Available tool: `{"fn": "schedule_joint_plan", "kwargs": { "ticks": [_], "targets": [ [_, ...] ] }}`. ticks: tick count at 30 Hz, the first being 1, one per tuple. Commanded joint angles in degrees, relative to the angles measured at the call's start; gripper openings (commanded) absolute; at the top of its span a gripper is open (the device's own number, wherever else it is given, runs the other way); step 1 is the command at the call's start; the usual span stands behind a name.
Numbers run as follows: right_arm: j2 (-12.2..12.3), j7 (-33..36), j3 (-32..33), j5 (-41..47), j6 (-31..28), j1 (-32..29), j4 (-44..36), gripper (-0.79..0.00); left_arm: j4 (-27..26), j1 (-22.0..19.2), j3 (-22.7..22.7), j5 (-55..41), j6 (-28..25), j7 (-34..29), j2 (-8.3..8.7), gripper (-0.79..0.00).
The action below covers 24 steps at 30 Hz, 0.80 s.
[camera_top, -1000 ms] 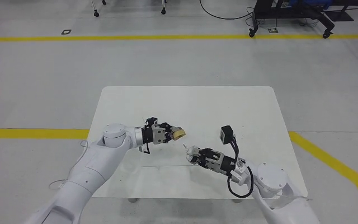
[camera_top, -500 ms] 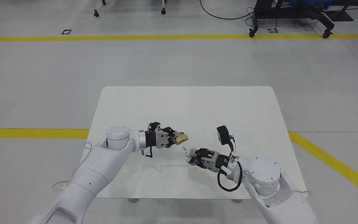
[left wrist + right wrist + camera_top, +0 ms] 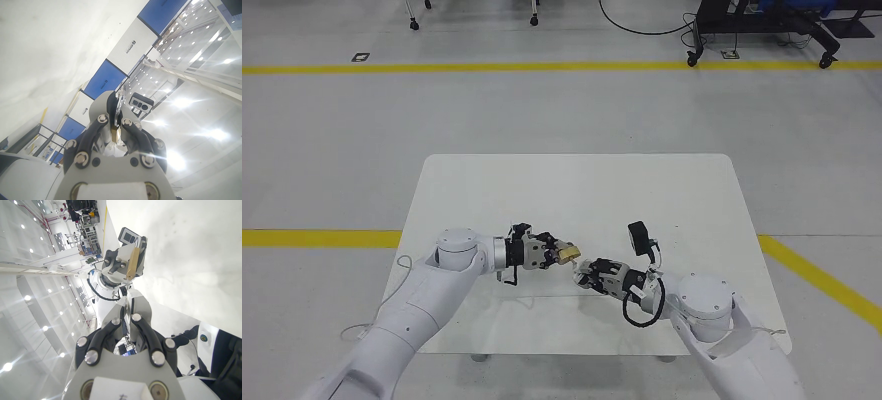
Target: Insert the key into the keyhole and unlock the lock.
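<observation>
Tabletop (image 3: 662, 190), white and round-cornered, is lying beneath the lock (image 3: 567, 254), which is hanging above its near half. Far left of the lock, a yellow floor stripe (image 3: 312, 238) is running out from under the table's edge across pale grey floor (image 3: 342, 130). Just left of the lock, the left gripper (image 3: 554, 251) is pinching the silver shackle, the brass body sticking out clear of its fingers. In the left wrist view, blue and white wall panels (image 3: 113, 62) and rows of ceiling lights (image 3: 170, 47) are showing beyond the lock. Just right of the lock, the key (image 3: 128, 283) is pointing at the lock's brass end, its tip meeting that end. Whether it is sitting inside the keyhole cannot be told. Right of the lock, the right gripper (image 3: 587, 270) is clamping the key, its pads pressed together on it. Well behind the lock, a second yellow stripe (image 3: 542, 67) is crossing the floor. Far to the lock's right and behind it, a black wheeled cart (image 3: 762, 20) is standing beside a looping black cable (image 3: 642, 28).
</observation>
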Motion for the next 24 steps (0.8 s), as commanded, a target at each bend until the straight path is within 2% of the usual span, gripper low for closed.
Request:
{"fn": "schedule_joint_plan", "kwargs": {
  "ticks": [1,24],
  "targets": [
    [0.01,0.07,0.06,0.05,-0.13,-0.09,-0.08,-0.785,0.02,0.03,-0.16,0.09,-0.12,-0.04,-0.05,-0.785],
    [-0.25,-0.86,-0.48,0.70,0.51,0.68,1.66,-0.785,0.17,0.34,-1.24,2.20,0.36,-1.44,-0.46,-0.785]
  ]
}}
